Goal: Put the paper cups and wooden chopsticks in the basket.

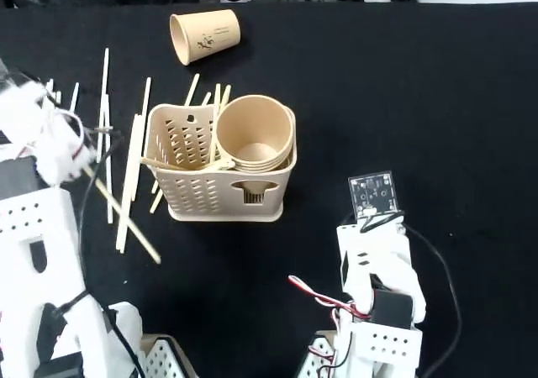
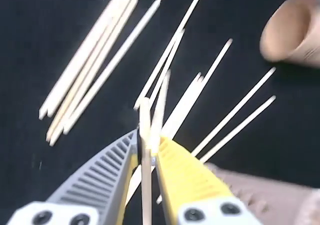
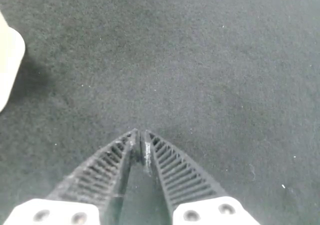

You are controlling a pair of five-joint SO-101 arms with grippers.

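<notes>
Our left end effector grips one wooden chopstick above the loose chopsticks scattered on the bench left of the basket. Our right end effector is closed on nothing, near and right of the basket. We see nested paper cups standing in the basket, and a lone cup lies on its side farther back.

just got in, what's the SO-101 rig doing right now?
The left pincer is shut on a chopstick, over the loose chopsticks scattered left of the basket. The basket already holds stacked paper cups. Another paper cup lies on its side, apart from the basket. The right pincer is shut and empty over bare table.
</notes>
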